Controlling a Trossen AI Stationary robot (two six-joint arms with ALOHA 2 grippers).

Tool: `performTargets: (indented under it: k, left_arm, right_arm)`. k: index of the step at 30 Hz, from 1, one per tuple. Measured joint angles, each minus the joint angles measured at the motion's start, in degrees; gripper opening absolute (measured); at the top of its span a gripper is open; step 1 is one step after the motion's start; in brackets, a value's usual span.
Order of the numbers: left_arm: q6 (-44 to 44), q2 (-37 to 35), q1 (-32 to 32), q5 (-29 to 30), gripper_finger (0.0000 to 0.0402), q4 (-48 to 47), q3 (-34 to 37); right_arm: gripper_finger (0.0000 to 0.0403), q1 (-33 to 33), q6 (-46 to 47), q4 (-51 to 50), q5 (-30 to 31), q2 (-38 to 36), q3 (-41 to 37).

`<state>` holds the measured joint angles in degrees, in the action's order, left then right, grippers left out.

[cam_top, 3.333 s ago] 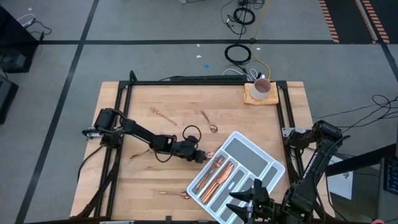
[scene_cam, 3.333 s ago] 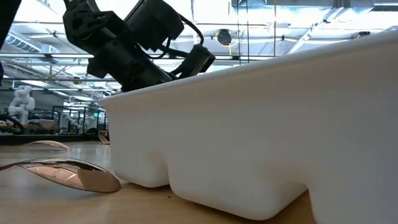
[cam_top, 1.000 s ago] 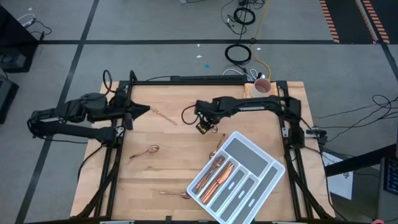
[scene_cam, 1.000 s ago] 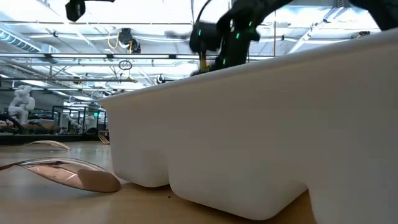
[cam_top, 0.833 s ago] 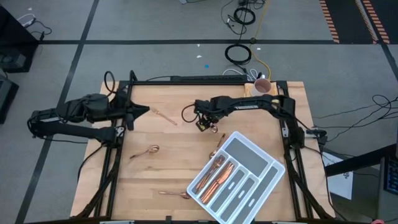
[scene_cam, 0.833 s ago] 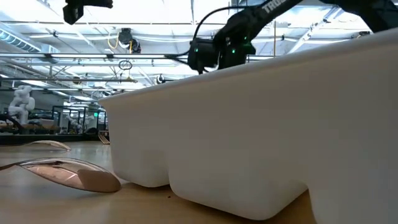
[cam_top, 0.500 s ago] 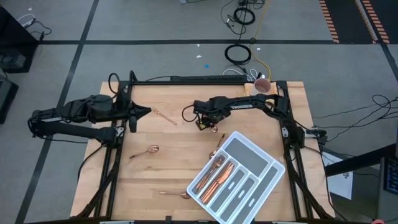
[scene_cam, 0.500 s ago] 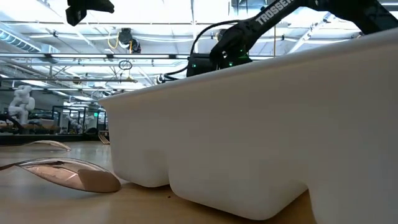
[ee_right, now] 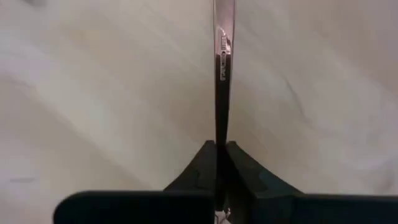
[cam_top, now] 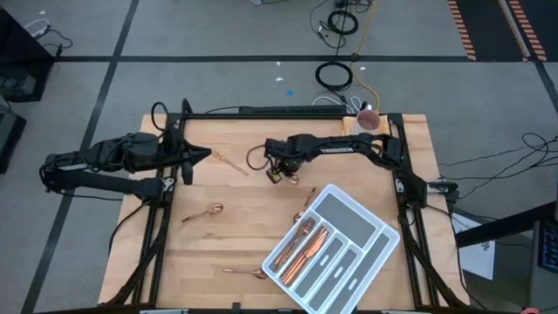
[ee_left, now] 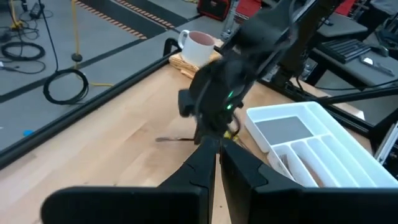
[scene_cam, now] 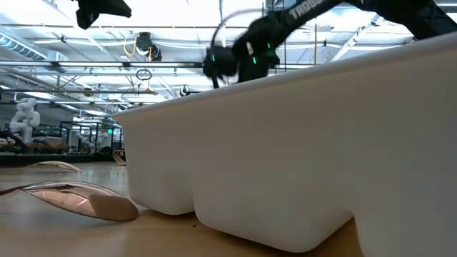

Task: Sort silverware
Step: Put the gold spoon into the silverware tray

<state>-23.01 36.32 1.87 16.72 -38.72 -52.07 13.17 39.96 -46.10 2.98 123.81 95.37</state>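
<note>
The pale wooden table [cam_top: 235,227] fills the high view's centre. The white divided plastic tray [cam_top: 347,228] sits lower right, copper silverware [cam_top: 302,245] in its left slots. "TROSSEN" lettering partly shows on the dark right arm [scene_cam: 303,11] at the low view's top. Mid-frame, the right gripper [cam_top: 275,174] is clenched on a slim copper handle [ee_right: 222,68]. The left gripper [cam_top: 197,154], upper left, holds nothing, fingers nearly together.

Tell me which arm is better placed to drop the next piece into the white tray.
Right. Its hand is shut on a copper utensil handle near the table's middle, close to the white tray. The left hand waits at the table's left edge, holding nothing.
</note>
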Motion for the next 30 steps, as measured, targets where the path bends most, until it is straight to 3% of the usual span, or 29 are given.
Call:
performTargets:
  k: [5, 10, 14, 18, 20, 23, 30]
  left_arm:
    - [0.01, 0.0, 0.0, 1.74, 0.003, -1.71, -0.02]
    - [-0.01, 0.0, -0.01, 2.09, 0.003, -3.2, -0.02]
    - [-0.03, 0.0, 0.0, 2.16, 0.003, -3.92, -0.02]
    - [-0.07, 0.04, 0.0, 2.24, 0.003, -3.91, -0.02]
    - [-0.22, 0.06, 0.0, 2.26, 0.003, -3.84, -0.02]
    - [-0.64, 0.09, 0.0, 2.28, 0.003, -3.59, -0.02]
    - [-3.2, 0.85, 0.0, 4.08, 0.003, -2.37, -0.04]
  right_arm:
    - [0.0001, -0.55, -5.48, -4.34, -0.02, -0.78, 10.95]
    - [0.0001, -5.29, -16.19, -24.38, -4.51, -0.96, 26.28]
    - [0.0001, -10.81, -21.12, -44.25, -24.85, -0.92, 33.15]
    - [0.0, -16.39, -18.54, -39.85, -49.49, -4.53, 33.2]
    - [0.0, -18.83, -15.01, -38.03, -57.97, -6.38, 33.45]
    - [0.0, -21.67, -12.05, -39.78, -61.12, -7.35, 33.31]
    - [0.0, -25.89, -14.76, -43.91, -63.95, -7.11, 30.42]
